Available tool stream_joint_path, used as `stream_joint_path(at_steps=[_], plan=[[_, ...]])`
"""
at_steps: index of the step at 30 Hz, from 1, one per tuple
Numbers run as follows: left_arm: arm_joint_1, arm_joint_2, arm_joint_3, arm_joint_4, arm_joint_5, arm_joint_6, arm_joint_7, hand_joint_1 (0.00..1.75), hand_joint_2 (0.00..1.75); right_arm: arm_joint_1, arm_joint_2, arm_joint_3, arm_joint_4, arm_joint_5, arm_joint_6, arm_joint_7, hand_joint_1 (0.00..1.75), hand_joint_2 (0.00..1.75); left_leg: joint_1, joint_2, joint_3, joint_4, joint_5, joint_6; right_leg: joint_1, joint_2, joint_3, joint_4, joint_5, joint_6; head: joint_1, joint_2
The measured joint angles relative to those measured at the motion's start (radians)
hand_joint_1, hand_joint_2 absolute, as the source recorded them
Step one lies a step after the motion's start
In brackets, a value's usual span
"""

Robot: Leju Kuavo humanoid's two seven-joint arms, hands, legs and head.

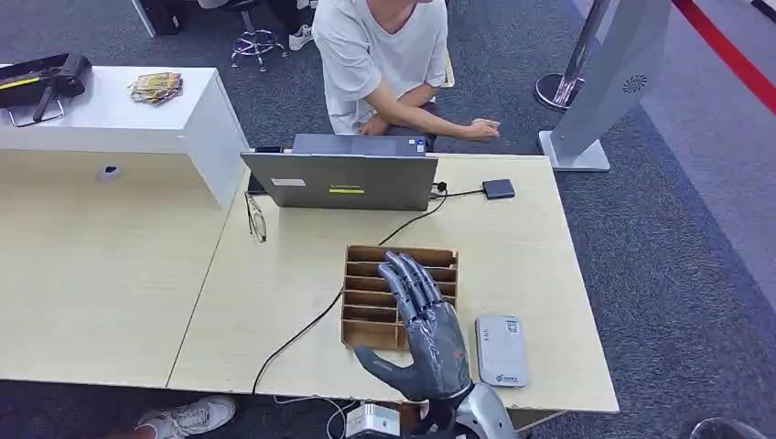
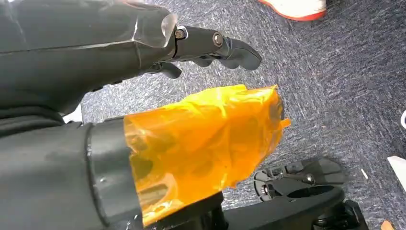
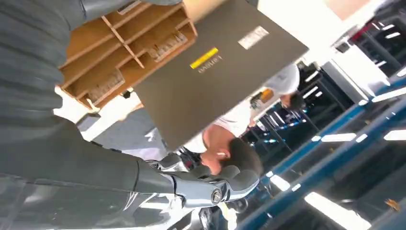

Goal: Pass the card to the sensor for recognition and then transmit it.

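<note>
Layout of the desk in front of the robot

A slotted wooden card rack is sitting near the middle of the pale wooden table; the grey metal right hand is raised over its right side. The flat grey card sensor is lying just right of the hand. Behind the rack the grey laptop is standing, and a person in a white shirt is sitting behind it.

Wooden rack — laptop behind.
</note>
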Motion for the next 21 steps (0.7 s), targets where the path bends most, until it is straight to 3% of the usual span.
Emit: stream_joint_path(at_steps=[21], plan=[[0.001,0.0,0.0,0.0,-0.025,-0.007,0.003,0.0,0.0,-0.01,0.008,-0.045,0.153,0.038,-0.018,0.047,0.0,1.75,0.0,0.0,0.0,0.0,0.0,0.0,0.0,0.0,0.0,0.0,0.0,0.0,0.0,0.0]])
